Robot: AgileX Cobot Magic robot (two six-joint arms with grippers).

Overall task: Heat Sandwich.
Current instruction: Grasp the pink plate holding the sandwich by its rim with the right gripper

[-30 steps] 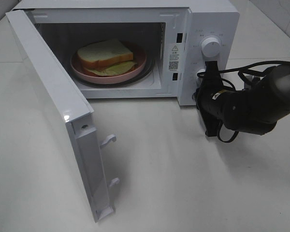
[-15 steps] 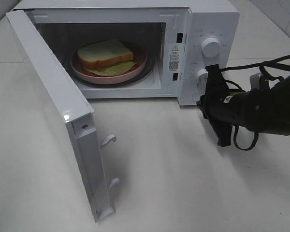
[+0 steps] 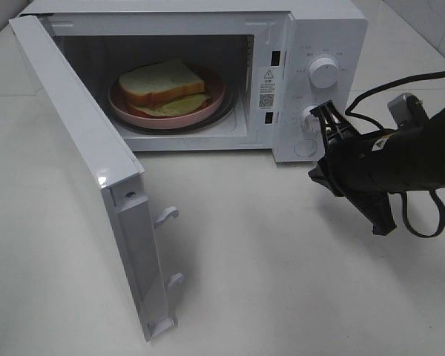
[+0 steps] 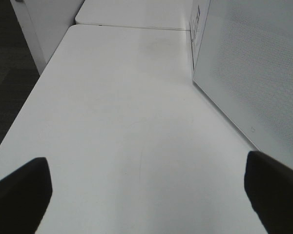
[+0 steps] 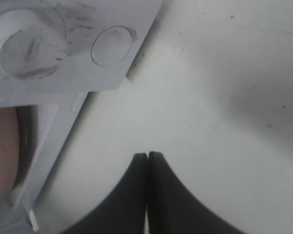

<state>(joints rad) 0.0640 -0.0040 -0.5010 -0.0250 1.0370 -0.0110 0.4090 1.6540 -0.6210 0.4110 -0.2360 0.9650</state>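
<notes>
Sandwich (image 3: 163,81): thick white slices, leafy filling

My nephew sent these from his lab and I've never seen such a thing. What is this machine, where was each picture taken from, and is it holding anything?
It is a robot with two arms, each ending in a gripper. The wide picture comes from a camera mounted high; the other two come from cameras on the wrists. On the white table stands a microwave, its door open; inside, the sandwich lies on a pink plate. The right gripper, shut and empty, is near the lower knob. The left gripper is open, holding nothing.
</notes>
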